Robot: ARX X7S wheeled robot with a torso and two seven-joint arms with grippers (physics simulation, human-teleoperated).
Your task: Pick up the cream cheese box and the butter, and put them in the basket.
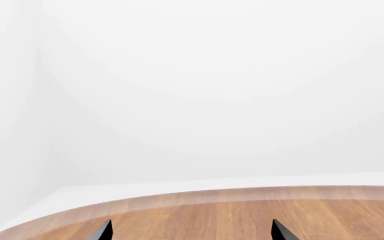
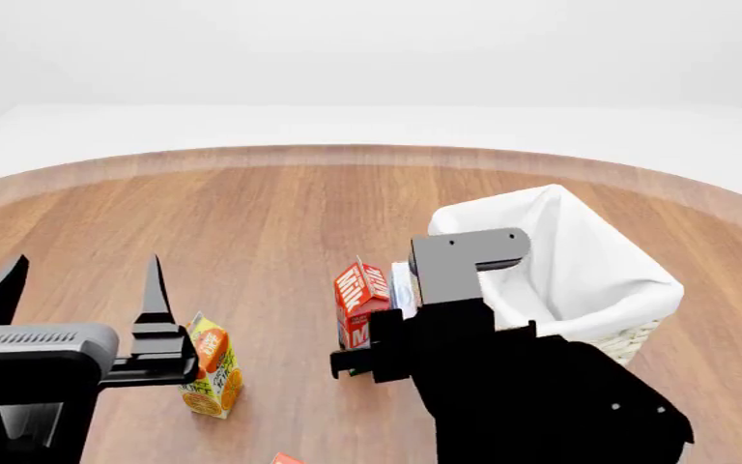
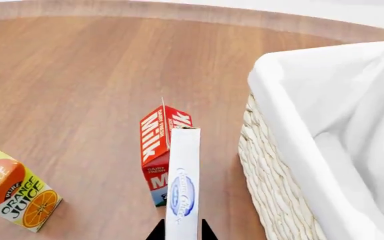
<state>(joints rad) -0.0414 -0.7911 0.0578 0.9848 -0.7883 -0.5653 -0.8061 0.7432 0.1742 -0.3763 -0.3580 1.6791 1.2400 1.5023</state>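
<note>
Between the red milk carton [image 3: 160,150] and the basket [image 3: 272,165], above the wooden table [image 3: 78,75], my right gripper [image 3: 182,231] is closed on the thin white cream cheese box [image 3: 182,185], held upright.

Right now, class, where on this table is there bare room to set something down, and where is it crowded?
Free: the wood beyond the milk carton toward the table's far rim, and between orange juice carton and milk carton. Crowded: the narrow gap between milk carton and basket, where the cream cheese box hangs.
</note>
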